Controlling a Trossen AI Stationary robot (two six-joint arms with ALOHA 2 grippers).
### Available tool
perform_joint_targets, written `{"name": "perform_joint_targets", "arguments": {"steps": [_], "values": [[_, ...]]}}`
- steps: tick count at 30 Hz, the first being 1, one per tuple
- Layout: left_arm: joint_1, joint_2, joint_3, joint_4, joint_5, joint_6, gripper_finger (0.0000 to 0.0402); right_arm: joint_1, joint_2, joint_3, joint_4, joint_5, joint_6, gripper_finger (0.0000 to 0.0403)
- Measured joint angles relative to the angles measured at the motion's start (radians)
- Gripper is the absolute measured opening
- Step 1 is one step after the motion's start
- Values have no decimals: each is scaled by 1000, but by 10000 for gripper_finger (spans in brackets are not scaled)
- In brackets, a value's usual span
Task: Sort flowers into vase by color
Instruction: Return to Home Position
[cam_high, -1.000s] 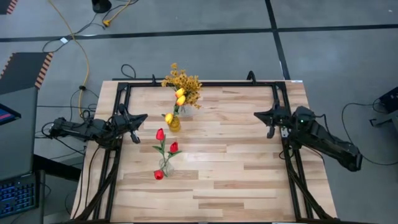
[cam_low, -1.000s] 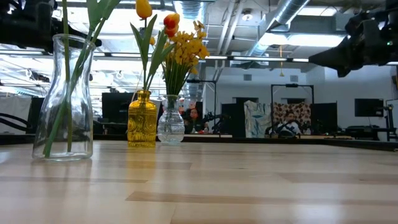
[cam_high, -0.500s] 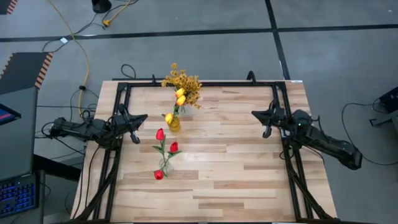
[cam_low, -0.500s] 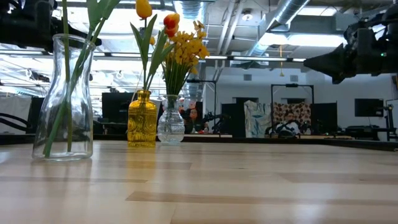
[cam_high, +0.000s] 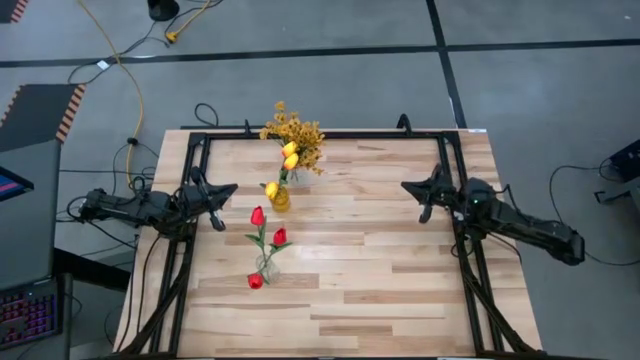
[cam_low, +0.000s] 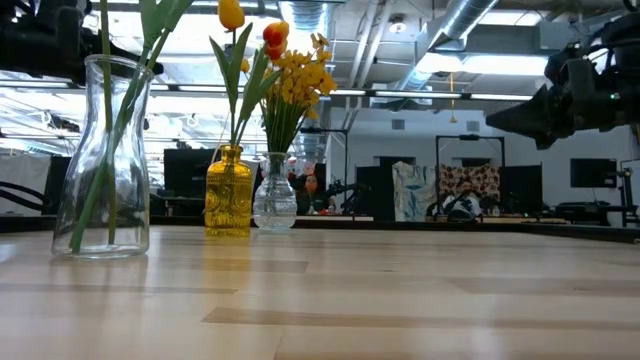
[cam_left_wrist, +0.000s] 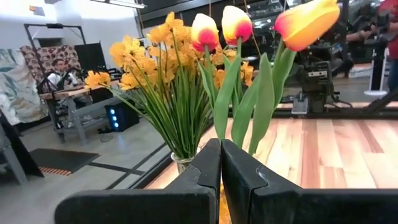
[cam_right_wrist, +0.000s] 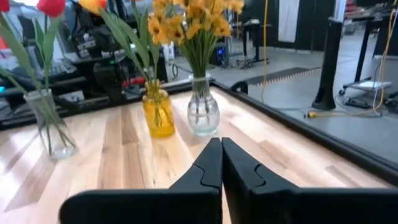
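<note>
1. High view.
   - My left claw hangs over the left edge of the tabletop.
   - My right claw hangs over its right side.
   - Both claws are well apart from the flowers.
   - Three vases stand left of centre.
   - A round-bellied clear vase holds the mustard-yellow sprays, by the edge toward the picture's top.
   - The yellow vase holds the yellow-orange tulips, just beside the round-bellied one.
   - A carafe-shaped clear vase holds the red tulips, set apart toward the picture's bottom.

2. Low view.
   - The carafe-shaped clear vase is nearest, with green stems inside.
   - The yellow vase and the round-bellied clear vase stand side by side farther back.
   - All three vases are upright.
   - My right arm shows dark at upper right, above the tabletop.

3. Left wrist view.
   - The left claw has its fingers pressed flat together, with nothing between them.
   - Ahead of it are the mustard-yellow sprays and three yellow-orange tulips.
   - A person sits in the room behind.

4. Right wrist view.
   - The right claw is closed tip to tip and empty.
   - Ahead of it on the tabletop stand the carafe-shaped clear vase, the yellow vase and the round-bellied clear vase.
</note>
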Motion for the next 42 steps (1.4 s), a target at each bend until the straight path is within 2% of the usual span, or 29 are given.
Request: {"name": "perform_joint_targets", "arguments": {"steps": [3, 8, 12, 17, 22, 24, 29, 31, 34, 42], "values": [[0, 0, 0, -37, 0, 1, 0, 8, 24, 0, -2, 0, 0, 35], [0, 0, -9, -142, 0, -85, 0, 8, 63, 0, -5, 0, 0, 38], [0, 3, -64, -87, 8, -94, 0, 8, 87, -1, -6, 0, 46, 35], [2, 4, -67, -17, 101, -1, 0, 9, 102, -1, -7, -1, 116, 36], [2, 2, -67, 10, 327, 109, 0, 9, 101, -1, -7, -1, 115, 36], [4, 1, -67, 15, 381, 135, 0, 9, 101, -1, -7, -1, 115, 36], [39, 1, -79, 34, 400, 138, 0, 9, 101, -1, -8, -1, 113, 36], [62, 1, -119, 103, 434, 140, 0, 9, 101, -1, -8, -1, 112, 36], [103, 2, -123, 119, 481, 147, 0, 9, 100, -1, -8, -2, 112, 36], [215, 1, -123, 158, 492, 199, 0, 9, 101, -2, -7, -2, 112, 36]]}}
